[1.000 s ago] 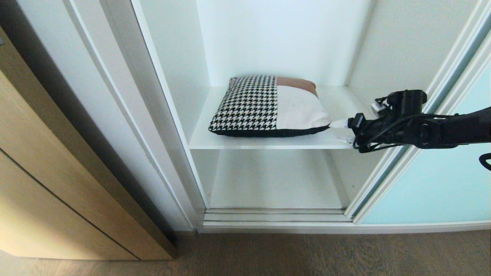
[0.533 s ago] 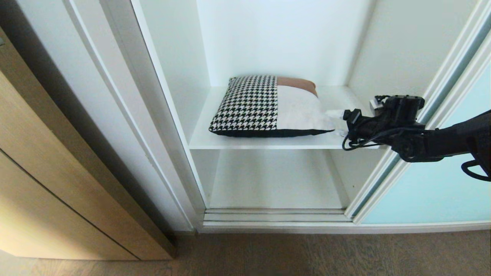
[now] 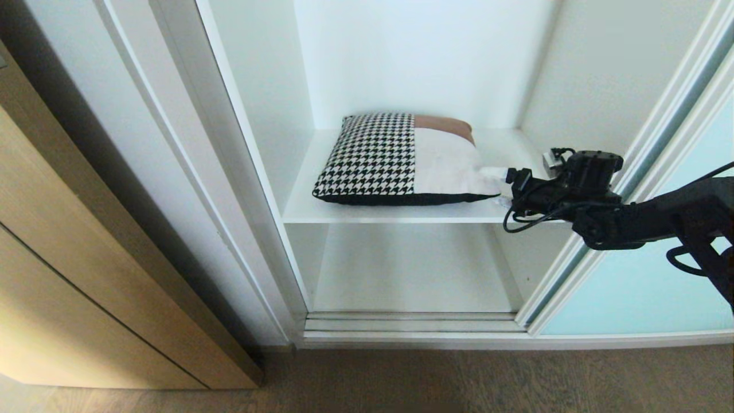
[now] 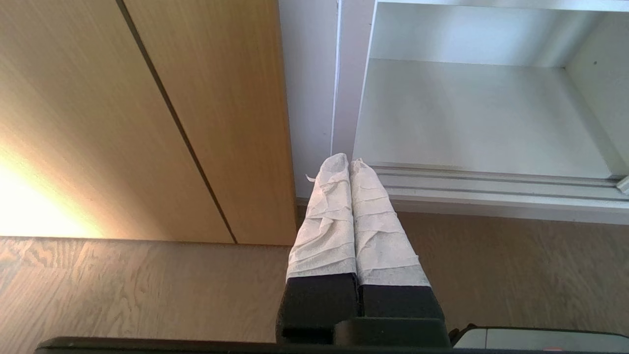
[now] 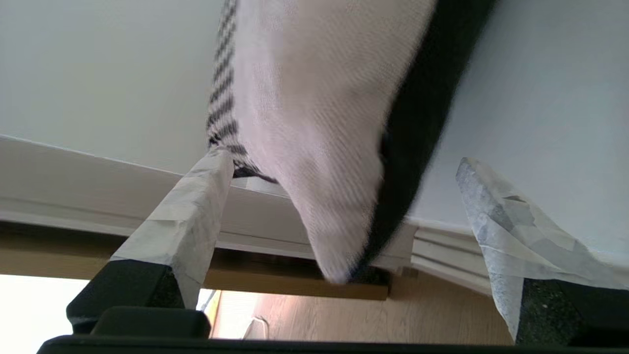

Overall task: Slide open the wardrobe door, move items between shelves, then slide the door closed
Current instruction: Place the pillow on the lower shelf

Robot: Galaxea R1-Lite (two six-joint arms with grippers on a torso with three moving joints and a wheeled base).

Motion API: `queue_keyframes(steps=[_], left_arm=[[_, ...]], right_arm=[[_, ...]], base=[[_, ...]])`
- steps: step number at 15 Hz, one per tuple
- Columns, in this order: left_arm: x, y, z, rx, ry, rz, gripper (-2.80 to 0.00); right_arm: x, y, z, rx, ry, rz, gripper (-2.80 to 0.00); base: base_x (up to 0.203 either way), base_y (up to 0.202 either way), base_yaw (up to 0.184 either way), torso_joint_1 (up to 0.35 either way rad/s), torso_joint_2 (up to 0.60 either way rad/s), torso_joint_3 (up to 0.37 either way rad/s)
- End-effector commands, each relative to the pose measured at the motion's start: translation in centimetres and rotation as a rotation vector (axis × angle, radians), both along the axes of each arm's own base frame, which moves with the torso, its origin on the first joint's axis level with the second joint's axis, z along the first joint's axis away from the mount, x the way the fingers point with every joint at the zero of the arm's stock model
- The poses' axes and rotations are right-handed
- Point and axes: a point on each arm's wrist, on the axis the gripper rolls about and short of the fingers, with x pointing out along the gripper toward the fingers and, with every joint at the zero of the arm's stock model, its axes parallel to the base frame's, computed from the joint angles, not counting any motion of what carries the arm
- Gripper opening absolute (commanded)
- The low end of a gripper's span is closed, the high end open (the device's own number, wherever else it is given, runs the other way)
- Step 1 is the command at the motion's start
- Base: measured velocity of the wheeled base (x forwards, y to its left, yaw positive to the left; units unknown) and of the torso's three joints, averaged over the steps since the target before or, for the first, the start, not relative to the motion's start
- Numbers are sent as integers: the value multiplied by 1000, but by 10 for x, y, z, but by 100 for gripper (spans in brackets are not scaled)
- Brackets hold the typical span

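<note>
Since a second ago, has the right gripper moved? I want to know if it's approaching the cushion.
Yes. The right gripper has advanced along the shelf toward the cushion, its open fingers now straddling the cushion's near corner.

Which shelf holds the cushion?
The upper shelf holds the cushion; the lower shelf beneath it shows nothing on it.

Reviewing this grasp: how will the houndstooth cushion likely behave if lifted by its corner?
Probably floppy: the cushion looks soft and plump, so lifted by its corner it would likely sag. Likely light for its size. The woven cover should not slip much between the wrapped fingers of the open right gripper. It lies flat on the shelf, so no rolling.
</note>
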Motion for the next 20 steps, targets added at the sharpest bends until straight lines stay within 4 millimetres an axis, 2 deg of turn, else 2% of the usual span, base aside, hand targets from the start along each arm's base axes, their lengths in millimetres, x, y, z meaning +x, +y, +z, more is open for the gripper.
queue_keyframes(steps=[1,3,8,14,15,20], left_arm=[[0,0,0,0,1,0,-280],[0,0,0,0,2,0,-280],[0,0,0,0,2,0,-280],[0,0,0,0,2,0,-280],[0,0,0,0,2,0,-280],[0,0,0,0,2,0,-280]], right_arm=[[7,0,-2,4,-16,6,0],[10,1,-2,3,-29,10,0],[23,22,-14,6,-57,46,0],[26,22,-14,7,-61,44,0],[28,23,-17,7,-60,43,-280],[33,22,-12,7,-97,37,-280]], base=[[0,0,0,0,0,0],[0,0,0,0,0,0],[0,0,0,0,0,0],[0,0,0,0,0,0],[0,0,0,0,0,0],[0,0,0,0,0,0]])
